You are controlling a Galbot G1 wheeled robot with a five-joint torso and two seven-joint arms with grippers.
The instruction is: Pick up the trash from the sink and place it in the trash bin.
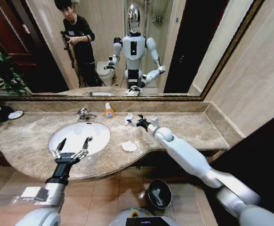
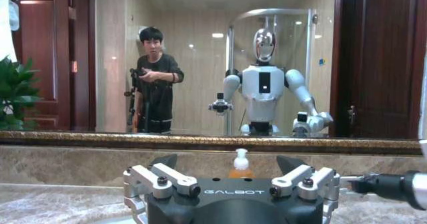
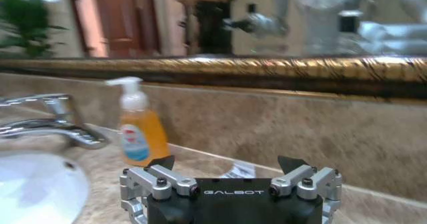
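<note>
Left claw [image 1: 75,143], fingers spread, over the white oval ceramic sink [image 1: 79,136] at centre-left; right claw [image 1: 139,122], fingers spread, above small white trash [image 1: 129,119] on the beige marble table [image 1: 184,132].

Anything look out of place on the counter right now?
Yes: the trash sits on the counter, not in the sink, a crumpled tissue at the front edge and a small packet near the right gripper.

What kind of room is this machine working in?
Most likely a bathroom, perhaps in a hotel: a white oval sink with a chrome tap sits in a marble counter under a wide gold-framed mirror, with a soap bottle beside it.
</note>
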